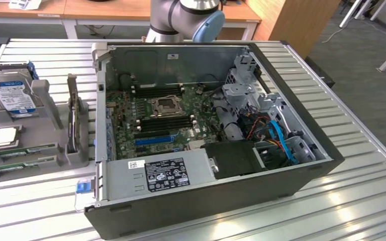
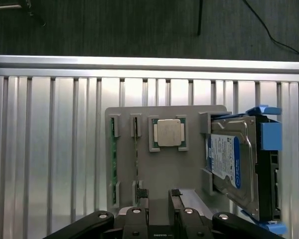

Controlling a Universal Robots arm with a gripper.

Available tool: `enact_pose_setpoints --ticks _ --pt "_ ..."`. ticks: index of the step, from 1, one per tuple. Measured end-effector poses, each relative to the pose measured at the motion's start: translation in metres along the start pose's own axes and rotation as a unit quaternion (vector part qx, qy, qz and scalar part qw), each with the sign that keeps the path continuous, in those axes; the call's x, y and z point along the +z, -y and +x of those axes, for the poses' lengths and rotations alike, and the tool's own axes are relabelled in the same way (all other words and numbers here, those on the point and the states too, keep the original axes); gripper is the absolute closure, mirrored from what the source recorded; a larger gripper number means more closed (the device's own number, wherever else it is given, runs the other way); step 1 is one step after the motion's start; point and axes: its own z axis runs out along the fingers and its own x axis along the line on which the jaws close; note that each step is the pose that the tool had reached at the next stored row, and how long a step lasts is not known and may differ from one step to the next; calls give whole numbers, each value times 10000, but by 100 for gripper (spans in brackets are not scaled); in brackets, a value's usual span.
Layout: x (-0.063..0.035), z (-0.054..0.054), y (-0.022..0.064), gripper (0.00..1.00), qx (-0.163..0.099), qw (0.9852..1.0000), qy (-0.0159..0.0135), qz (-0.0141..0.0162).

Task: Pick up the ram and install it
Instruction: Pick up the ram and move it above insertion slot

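Observation:
Two ram sticks stand on edge in a grey holder (image 2: 159,179): one ram stick (image 2: 112,159) in the outer slot, a second ram stick (image 2: 136,152) beside it. In the exterior view the same sticks (image 1: 18,149) (image 1: 15,165) lie at the holder's near end. My gripper (image 2: 158,193) hovers above the holder, open, nothing between its fingertips (image 2: 143,193), closest to the second stick and well apart from it. The motherboard (image 1: 159,115) lies in the open computer case (image 1: 213,201), with black slots (image 1: 166,122) beside the processor socket (image 1: 164,106).
The holder also carries a square silver processor chip (image 2: 168,133) and a silver hard drive with a blue label (image 2: 229,164). The case stands on a slatted metal table (image 1: 354,191). A power supply (image 1: 159,173), cables and a drive cage (image 1: 247,95) crowd the case.

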Motion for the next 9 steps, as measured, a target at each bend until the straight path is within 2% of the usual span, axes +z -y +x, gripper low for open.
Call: enact_pose_setpoints --ticks 9 --pt "162 4 7 71 0 10000 0 0"
